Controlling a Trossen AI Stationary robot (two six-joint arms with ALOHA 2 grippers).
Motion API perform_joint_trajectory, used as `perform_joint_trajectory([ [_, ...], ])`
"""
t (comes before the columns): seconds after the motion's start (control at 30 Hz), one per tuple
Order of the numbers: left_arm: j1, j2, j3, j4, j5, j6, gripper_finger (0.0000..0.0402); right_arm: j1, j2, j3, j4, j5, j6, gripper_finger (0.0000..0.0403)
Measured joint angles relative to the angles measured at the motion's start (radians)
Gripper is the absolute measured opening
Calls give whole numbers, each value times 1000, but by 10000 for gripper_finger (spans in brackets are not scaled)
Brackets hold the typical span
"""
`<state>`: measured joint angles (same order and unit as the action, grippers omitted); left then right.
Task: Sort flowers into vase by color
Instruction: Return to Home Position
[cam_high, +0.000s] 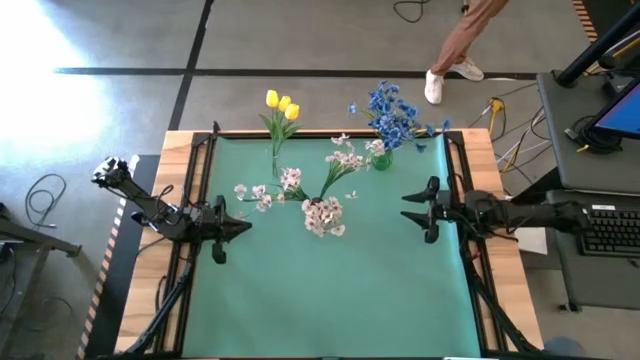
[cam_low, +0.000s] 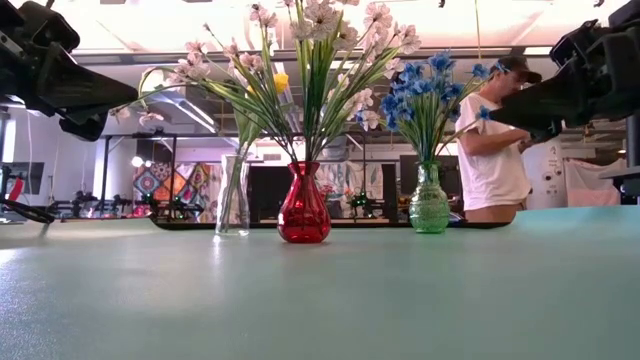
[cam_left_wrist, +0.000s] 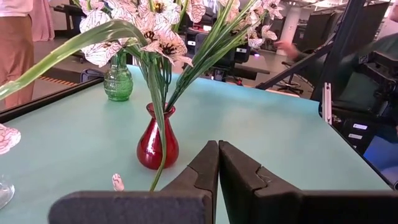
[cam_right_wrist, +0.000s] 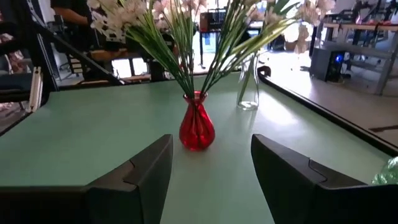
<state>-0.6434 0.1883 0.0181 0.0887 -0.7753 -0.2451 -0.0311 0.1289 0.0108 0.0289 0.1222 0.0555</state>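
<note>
Flowers (cam_high: 323, 215) stand sorted by colour in vases (cam_low: 304, 215) between the closed left claw (cam_high: 245, 226) and the open right claw (cam_high: 405, 210), both empty, sorting judged complete.

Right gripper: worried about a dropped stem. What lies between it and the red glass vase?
Nothing: the right wrist view shows only bare green mat between the open-jawed right gripper and the red glass vase.

- The blossom vase (cam_high: 318, 204) stands on the middle of the table (cam_high: 330, 290).
- The tulip vase (cam_high: 275, 166) stands behind it, to its left.
- The vase of small flowers (cam_high: 382, 159) stands behind it, to its right.
- The left gripper (cam_high: 238, 228) hangs well left of it, the right gripper (cam_high: 410, 209) well right.
- A person (cam_high: 455, 48) stands off the table, far behind it, rightward.
</note>
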Motion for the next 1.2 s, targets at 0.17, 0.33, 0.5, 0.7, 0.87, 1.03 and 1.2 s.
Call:
perform_joint_trajectory([
  [0.17, 0, 0, 0, 0, 0, 0, 0, 0, 23, 0, 3, 1, 4, 210],
  [0.33, 0, 0, 0, 0, 0, 0, 0, 0, 31, 0, 4, 1, -3, 210],
  [0.5, 0, 0, 0, 0, 0, 0, 0, 0, 31, 0, 4, 1, -3, 210],
  [0.7, 0, 0, 0, 0, 0, 0, 0, 0, 31, 0, 5, 2, -3, 210],
  [0.87, 0, 0, 0, 0, 0, 0, 0, 0, 31, 0, 6, 2, -3, 210],
  [1.03, 0, 0, 0, 0, 0, 0, 0, 0, 31, 0, 6, 2, -3, 210],
  [1.2, 0, 0, 0, 0, 0, 0, 0, 0, 31, 0, 6, 2, -3, 210],
])
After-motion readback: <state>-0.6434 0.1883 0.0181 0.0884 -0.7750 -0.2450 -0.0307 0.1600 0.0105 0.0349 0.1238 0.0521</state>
